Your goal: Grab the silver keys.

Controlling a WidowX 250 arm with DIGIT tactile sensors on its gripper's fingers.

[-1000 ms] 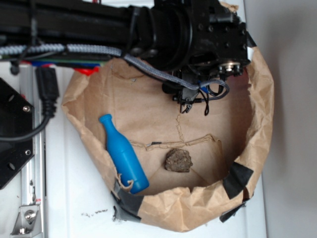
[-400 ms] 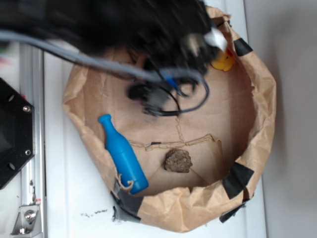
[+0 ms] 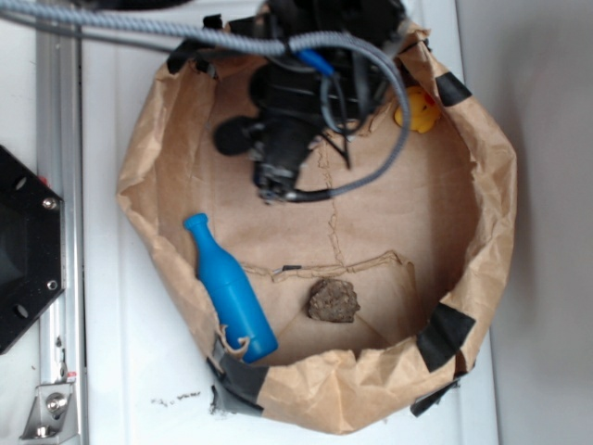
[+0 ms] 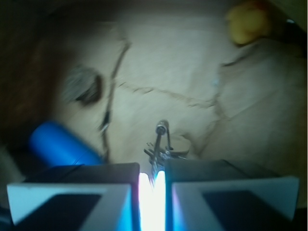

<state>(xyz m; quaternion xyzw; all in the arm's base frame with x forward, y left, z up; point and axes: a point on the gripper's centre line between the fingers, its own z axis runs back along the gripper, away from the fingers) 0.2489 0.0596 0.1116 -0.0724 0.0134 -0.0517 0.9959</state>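
The black robot gripper, jaws nearly shut, pinches the ringed silver-grey metal keys (dangling clear) above the brown paper bag.

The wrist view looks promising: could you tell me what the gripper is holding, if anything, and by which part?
The gripper is shut on the silver keys, pinching the bunch at its near end; the rest sticks out beyond the fingertips.

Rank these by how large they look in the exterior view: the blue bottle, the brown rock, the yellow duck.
1. Blue bottle, clearly the largest.
2. Brown rock.
3. Yellow duck, though the arm's cables hide part of it, so its place against the rock is unsure.
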